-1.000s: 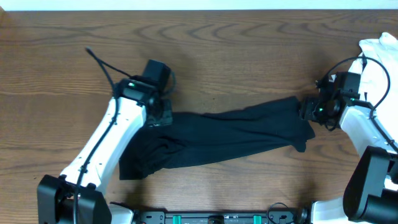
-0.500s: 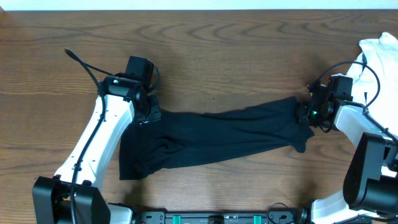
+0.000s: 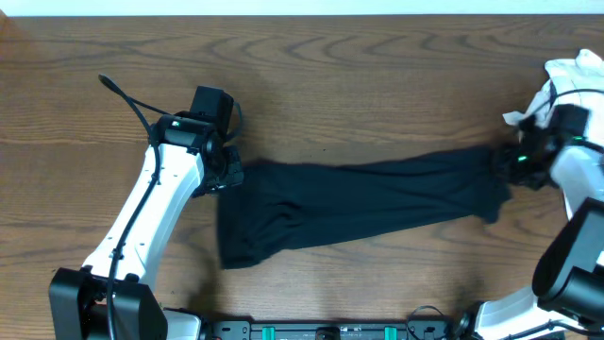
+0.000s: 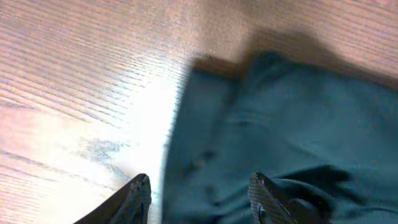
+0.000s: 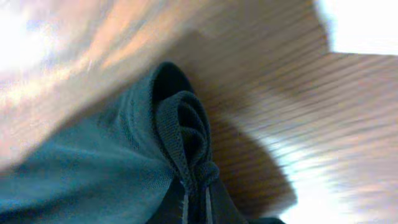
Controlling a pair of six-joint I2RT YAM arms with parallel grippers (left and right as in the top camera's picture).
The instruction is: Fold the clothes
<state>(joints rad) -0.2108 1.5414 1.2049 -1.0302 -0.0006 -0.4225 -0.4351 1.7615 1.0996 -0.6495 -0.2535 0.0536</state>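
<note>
- Overhead: one black T-shirt [image 3: 359,203] lies stretched on the table [image 3: 359,76], one end near the single white garment [image 3: 578,77]. Judged step: pulling it flat before folding.
- Left wrist: left gripper [image 4: 199,183], at the end far from the white garment, fingers apart well above the fabric edge; next it stays open.
- Right wrist: right gripper [image 5: 196,208], at the near end, clamped on a bunched ribbed edge.
</note>
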